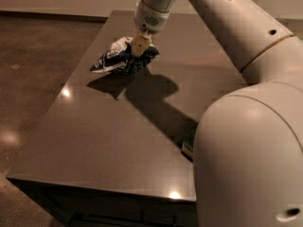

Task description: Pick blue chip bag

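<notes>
The blue chip bag (120,58) is dark blue foil with white and silver patches. It hangs tilted above the far left part of the dark table (118,141), with its shadow on the tabletop below it. My gripper (140,45) comes down from above and is shut on the bag's right upper end. The tan fingertips (138,46) pinch the foil.
My large white arm and body (246,126) fill the right side and hide the table's right part. A small green thing (188,145) peeks out at the arm's edge. The table's left and front edges drop off to a brown floor (28,79).
</notes>
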Tool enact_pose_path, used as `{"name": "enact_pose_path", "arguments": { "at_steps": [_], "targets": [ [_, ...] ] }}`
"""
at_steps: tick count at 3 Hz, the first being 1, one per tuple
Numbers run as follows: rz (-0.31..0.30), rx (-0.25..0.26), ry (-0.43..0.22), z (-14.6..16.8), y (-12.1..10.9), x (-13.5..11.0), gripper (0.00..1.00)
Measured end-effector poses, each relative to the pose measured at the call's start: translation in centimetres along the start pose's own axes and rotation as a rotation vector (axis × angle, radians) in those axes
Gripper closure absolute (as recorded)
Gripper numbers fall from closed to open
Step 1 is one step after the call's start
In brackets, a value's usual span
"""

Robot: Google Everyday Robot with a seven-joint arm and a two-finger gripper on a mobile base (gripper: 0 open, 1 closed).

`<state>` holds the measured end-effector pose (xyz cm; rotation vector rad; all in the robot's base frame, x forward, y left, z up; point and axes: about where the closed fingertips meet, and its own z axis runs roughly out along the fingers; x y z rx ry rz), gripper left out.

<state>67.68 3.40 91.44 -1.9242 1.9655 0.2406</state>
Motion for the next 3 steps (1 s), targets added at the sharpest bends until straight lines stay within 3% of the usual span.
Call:
{"name": "enact_pose_path", "arguments": {
  "at_steps": [1,2,3],
  "targets": [
    [-0.022,0.019,-0.08,-4.7,0.5,-1.0,1.0],
    [-0.037,0.031,-0.137,-7.5,0.9,-1.8,1.0],
    [-0.038,0.044,-0.152,-7.2,0.4,-2.3,1.0]
  ]
}}
